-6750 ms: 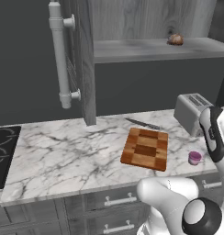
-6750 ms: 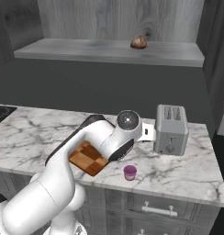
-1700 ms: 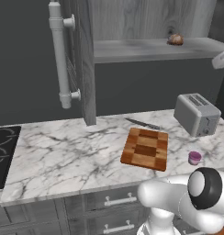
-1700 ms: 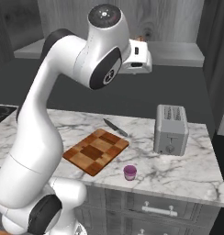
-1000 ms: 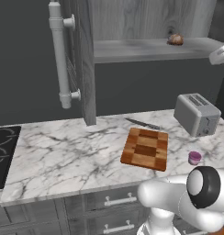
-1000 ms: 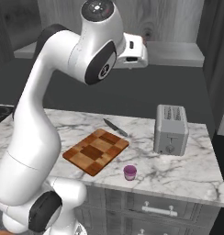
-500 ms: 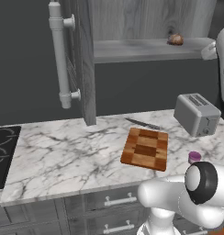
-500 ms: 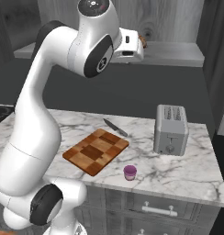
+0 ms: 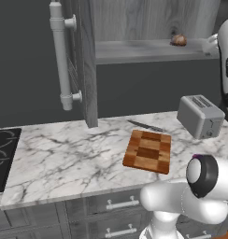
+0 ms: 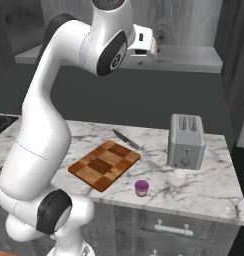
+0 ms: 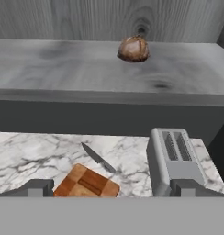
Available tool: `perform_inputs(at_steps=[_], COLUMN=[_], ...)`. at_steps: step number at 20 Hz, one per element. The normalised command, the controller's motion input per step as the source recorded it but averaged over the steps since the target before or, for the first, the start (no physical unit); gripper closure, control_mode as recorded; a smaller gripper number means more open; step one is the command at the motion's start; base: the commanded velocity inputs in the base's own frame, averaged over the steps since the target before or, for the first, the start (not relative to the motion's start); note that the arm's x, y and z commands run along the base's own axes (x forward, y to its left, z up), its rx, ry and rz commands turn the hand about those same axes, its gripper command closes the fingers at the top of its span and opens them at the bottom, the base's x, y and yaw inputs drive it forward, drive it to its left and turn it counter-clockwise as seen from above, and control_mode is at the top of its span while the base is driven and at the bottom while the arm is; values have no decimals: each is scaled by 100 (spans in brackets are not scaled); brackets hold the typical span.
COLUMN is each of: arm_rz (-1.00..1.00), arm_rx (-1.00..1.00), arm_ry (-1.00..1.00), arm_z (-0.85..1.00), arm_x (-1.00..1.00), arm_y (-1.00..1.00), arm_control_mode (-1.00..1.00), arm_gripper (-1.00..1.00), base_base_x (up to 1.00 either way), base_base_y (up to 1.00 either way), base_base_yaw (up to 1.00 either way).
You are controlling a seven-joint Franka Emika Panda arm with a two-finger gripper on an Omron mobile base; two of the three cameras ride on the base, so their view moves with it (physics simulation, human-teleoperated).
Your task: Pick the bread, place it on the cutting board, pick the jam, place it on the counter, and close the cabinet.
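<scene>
Bare shelf surrounds the bread; open cabinet door stands well left.

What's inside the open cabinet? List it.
The bread sits alone on the cabinet shelf, near the back wall. The arm hides part of the shelf in the right base view.

Setting: a rendered home kitchen. Indicators: a white marble counter over grey drawers with bar handles, a black stovetop at the left, a grey wall cabinet with an open shelf, a toaster, a cutting board, and a knife.
</scene>
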Motion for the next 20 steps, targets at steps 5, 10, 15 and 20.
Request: perform_inputs(at_steps=[5, 10, 15, 20], arm_rz=[0, 0, 0, 0], arm_rx=[2, 0, 0, 0], arm_ry=[0, 0, 0, 0], arm_z=[3, 0, 0, 0], arm_x=[22, 23, 27, 26], arm_y=[4, 2, 1, 0], arm_control_mode=[-100, -100, -100, -100], arm_gripper=[-100, -100, -100, -100], base_base_x=[0, 0, 0, 0], base_base_y=[0, 0, 0, 0], base_base_yaw=[0, 0, 0, 0])
